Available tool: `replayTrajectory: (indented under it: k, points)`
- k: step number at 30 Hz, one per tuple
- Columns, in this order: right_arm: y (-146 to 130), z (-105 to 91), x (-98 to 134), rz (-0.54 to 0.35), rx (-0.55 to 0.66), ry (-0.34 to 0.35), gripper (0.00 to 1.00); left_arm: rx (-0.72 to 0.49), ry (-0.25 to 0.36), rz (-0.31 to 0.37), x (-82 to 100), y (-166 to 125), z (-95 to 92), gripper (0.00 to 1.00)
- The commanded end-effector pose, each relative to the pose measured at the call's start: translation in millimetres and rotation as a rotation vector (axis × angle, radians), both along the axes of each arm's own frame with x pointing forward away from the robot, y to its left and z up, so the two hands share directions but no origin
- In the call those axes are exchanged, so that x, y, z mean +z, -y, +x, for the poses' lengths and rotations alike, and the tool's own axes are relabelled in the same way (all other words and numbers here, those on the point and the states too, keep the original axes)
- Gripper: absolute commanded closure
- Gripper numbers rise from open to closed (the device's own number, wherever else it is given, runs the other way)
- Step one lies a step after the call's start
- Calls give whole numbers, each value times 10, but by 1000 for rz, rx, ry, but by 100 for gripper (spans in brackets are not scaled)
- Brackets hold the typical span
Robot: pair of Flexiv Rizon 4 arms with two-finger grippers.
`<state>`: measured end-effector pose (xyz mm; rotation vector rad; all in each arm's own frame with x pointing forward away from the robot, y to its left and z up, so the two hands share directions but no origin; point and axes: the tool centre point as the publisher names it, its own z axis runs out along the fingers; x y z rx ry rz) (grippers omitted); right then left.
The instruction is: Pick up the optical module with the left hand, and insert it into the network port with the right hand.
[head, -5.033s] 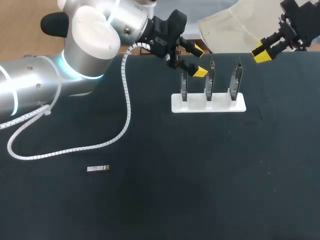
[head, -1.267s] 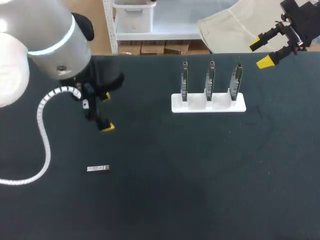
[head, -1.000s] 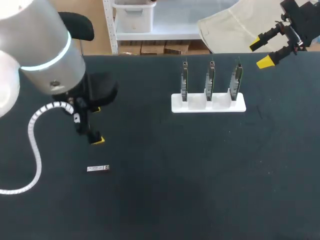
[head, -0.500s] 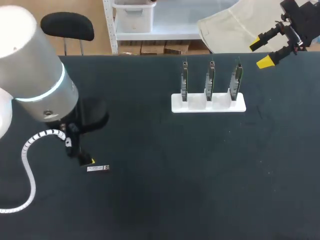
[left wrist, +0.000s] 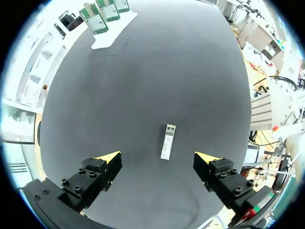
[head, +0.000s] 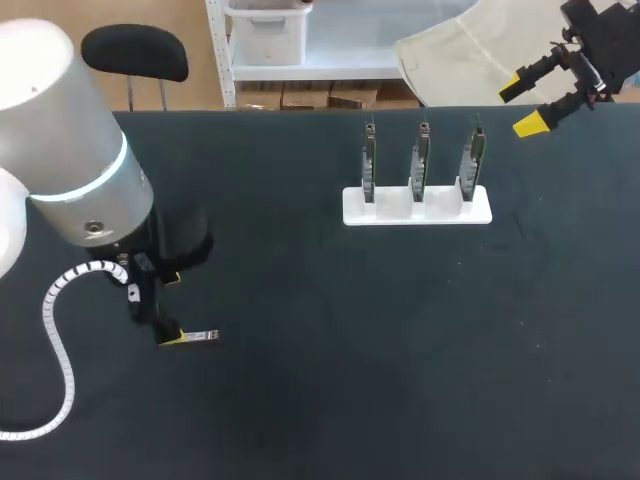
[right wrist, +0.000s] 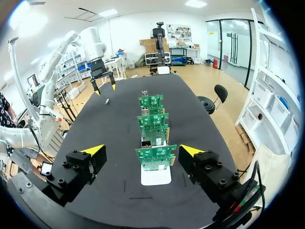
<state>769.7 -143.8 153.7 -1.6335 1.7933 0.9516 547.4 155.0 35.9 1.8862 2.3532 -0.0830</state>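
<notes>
- The optical module [left wrist: 167, 141] is seen lying flat on the black table [head: 400, 350], between the widely spread fingers of the left gripper [left wrist: 158, 156], not gripped
- The right gripper [head: 520, 106] is held wide open, apart from the white stand [head: 417, 207] of three boards

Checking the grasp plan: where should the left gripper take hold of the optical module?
Probably across its two long sides, near mid-length, coming straight down. The optical module lies flat on the table, a slim bar lined up with the gap of the open left gripper.

Robotics lab: racked circuit boards [right wrist: 153, 125].
</notes>
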Motion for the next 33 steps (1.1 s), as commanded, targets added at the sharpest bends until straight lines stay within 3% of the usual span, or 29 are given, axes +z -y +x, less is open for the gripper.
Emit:
replayTrajectory:
  k: [1,13,33]
  points:
    - [-3,9,-2,0,1,0,0,-6,-17,4,-55,14,34,0]
    - [-3,9,-2,0,1,0,0,21,-104,17,-294,-80,-112,0]
    - [-3,9,-2,0,1,0,0,-2,-81,10,-344,-71,-123,0]
